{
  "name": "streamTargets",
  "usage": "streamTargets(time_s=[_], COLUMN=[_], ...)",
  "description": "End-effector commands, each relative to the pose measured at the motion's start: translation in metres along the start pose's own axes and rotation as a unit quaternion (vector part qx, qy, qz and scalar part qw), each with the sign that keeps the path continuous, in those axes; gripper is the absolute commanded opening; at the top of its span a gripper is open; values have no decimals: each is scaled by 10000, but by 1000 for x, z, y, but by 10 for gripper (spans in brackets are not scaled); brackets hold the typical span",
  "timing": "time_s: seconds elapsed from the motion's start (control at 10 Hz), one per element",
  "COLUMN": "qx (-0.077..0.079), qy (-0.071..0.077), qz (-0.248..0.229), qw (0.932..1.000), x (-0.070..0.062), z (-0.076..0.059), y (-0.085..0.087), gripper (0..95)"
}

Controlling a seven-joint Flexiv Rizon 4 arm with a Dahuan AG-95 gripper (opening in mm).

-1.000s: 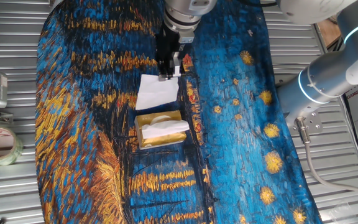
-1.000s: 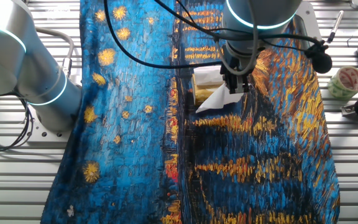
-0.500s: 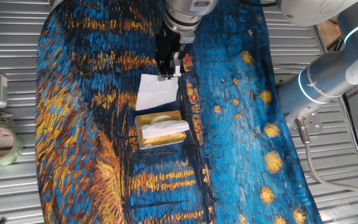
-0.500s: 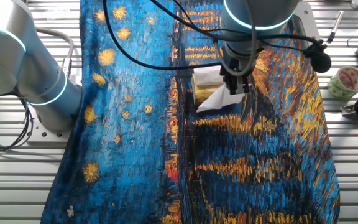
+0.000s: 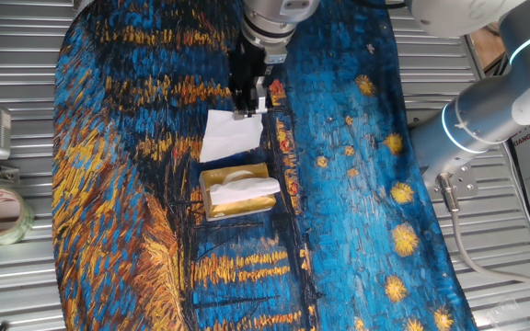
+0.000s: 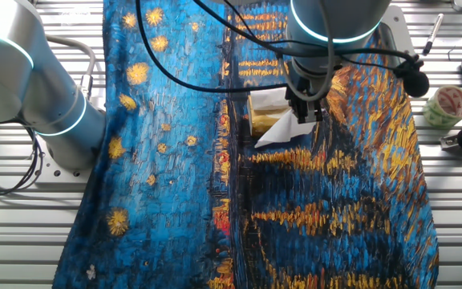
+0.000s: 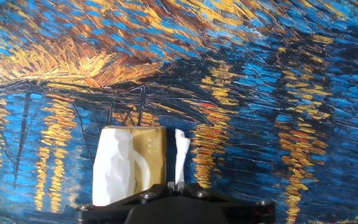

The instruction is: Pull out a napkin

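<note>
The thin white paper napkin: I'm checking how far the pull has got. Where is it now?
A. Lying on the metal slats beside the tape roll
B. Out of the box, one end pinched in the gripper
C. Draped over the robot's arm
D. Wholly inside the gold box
B: the thin white paper napkin hangs clear of the shiny gold rectangular tissue box, its upper corner clamped in the two-finger gripper.

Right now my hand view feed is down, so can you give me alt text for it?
The gripper pinches the edge of a thin white napkin, seen edge-on at bottom centre. Just left of it sits the gold tissue box, another white tissue poking from its slot, all on a blue-and-orange painted tablecloth.
</note>
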State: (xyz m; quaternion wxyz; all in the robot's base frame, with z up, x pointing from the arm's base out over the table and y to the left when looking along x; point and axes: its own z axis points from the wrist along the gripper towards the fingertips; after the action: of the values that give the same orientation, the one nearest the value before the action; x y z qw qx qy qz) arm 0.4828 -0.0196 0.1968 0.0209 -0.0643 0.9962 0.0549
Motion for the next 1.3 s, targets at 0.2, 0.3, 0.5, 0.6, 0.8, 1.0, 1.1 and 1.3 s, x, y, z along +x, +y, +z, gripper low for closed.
streamTargets(time_s=[0.2,0.3,0.5,0.6,0.8,1.0,1.1,1.3], qx=[135,189,261,277,297,316,303,284], qy=[-31,-55,-90,-92,-66,-39,-35,-40], qz=[-36,-23,-17,-14,-5,-4,-5,-21], qw=[9999,9998,9996,9996,9995,9995,9995,9996], x=[0,0,0,0,0,0,0,0], z=[0,0,0,0,0,1,1,1], y=[0,0,0,0,0,0,0,0], gripper=[0,0,0,0,0,0,0,0])
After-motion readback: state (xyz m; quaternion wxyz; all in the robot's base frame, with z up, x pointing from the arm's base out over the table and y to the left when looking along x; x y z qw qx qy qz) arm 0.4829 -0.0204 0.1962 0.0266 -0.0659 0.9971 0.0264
